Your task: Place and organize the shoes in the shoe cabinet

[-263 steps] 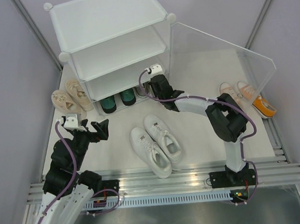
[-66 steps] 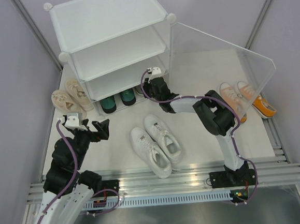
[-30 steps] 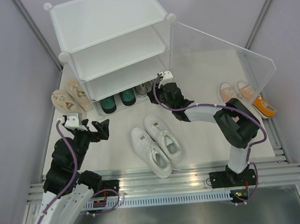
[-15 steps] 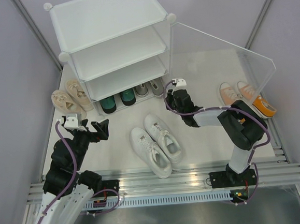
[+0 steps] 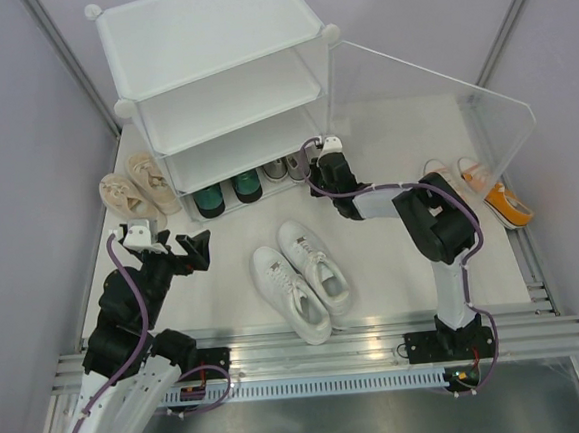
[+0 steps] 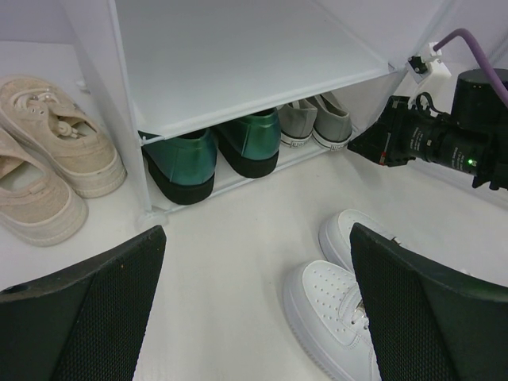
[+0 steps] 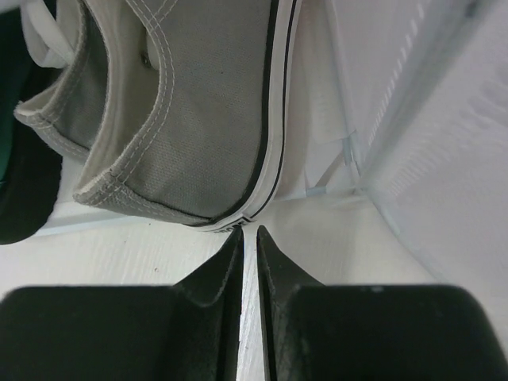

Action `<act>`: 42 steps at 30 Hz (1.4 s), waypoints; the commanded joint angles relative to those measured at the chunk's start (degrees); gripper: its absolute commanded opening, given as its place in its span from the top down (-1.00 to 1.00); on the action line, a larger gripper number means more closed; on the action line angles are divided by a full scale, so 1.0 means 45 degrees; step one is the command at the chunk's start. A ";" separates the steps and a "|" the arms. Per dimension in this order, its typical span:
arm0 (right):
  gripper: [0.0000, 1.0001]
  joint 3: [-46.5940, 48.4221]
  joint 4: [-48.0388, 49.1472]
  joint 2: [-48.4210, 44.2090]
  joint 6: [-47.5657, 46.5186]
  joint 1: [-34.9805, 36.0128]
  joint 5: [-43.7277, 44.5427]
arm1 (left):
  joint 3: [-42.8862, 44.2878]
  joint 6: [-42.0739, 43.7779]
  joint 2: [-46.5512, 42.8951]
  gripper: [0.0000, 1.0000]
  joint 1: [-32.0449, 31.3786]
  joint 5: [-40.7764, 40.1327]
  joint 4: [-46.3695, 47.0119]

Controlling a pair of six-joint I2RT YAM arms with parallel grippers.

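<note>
Clock read on top view, 12 = away from arm bases.

R gripper (image 7: 248,236): fingers (image 7: 213,278) pressed together, only a hairline slit between them, holding nothing. Tips sit just at the heel of the grey pair (image 5: 288,165), which is in the bottom tier of the shoe cabinet (image 5: 206,43), at the 3 o'clock end. Can't tell if the tips touch the sole. The dark green pair (image 5: 224,196) shares that tier at the 9 o'clock end. L gripper (image 5: 194,252): fingers spread wide, empty, hanging near 8 o'clock, well apart from any shoe.

Not shelved yet: the beige pair (image 5: 135,185) on the floor at 9 o'clock of the cabinet, the white pair (image 5: 302,279) at 6 o'clock, and the orange pair (image 5: 490,192) at 3 o'clock, beyond the open door panel (image 5: 430,95).

Looks like a nudge-in step; approx 2 of 5 pairs done.

Risks:
- Closed tips on a rounded heel may slip sideways and hit the cabinet corner post just beside it.
- An off-centre push could yaw the shoe and jam it vs. its mate or the green pair.
- Too hard a shove could slide the whole light cabinet.
- The R forearm is near the door edge; a swing toward the orange pair could knock the panel.
</note>
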 commanded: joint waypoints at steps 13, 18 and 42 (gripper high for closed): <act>0.69 -0.0150 0.0993 -0.0752 0.0339 -0.0415 -0.0348 | 0.0031 0.0512 0.0080 -0.99 -0.0041 0.0106 0.0432; 0.52 -0.1363 0.1618 -0.1397 0.0592 -0.0279 -0.0758 | 0.0031 0.0512 0.0061 -0.99 -0.0041 0.0125 0.0432; -0.31 0.0722 0.1563 0.0300 -0.0422 0.0269 -0.0193 | 0.0012 0.0512 0.0080 -0.99 -0.0041 0.0184 0.0432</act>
